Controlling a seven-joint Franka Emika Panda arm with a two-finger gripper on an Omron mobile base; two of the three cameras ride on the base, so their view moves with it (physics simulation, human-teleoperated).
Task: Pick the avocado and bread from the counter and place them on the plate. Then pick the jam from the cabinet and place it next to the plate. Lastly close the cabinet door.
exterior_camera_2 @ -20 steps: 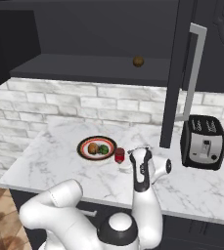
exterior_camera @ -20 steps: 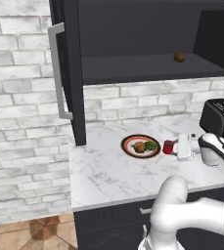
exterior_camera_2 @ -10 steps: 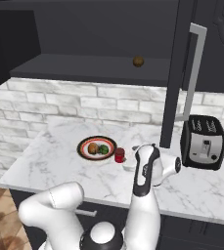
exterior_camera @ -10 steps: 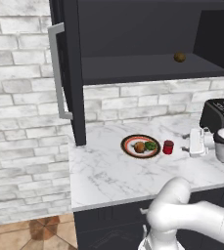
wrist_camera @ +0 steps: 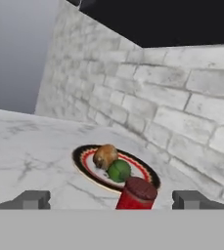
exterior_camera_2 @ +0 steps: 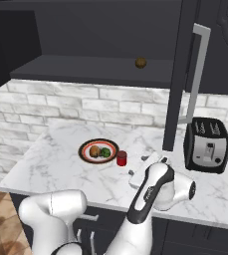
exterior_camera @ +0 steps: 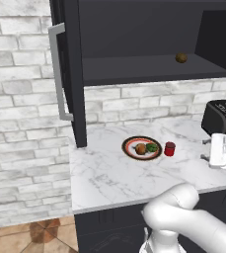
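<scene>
Jam (wrist_camera: pixel 137 194) hides the plate's (wrist_camera: pixel 86 169) near rim.

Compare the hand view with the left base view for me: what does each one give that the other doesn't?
Hand view alone: a close look at the jam standing beside the plate, the bread and avocado on it, framed by the hand's wide-apart fingertips.

Left base view alone: the cabinet door swung open with its silver handle, a brown ball on the shelf, the toaster.

Both: the loaded plate, the jam next to it, the counter and the brick wall.
</scene>
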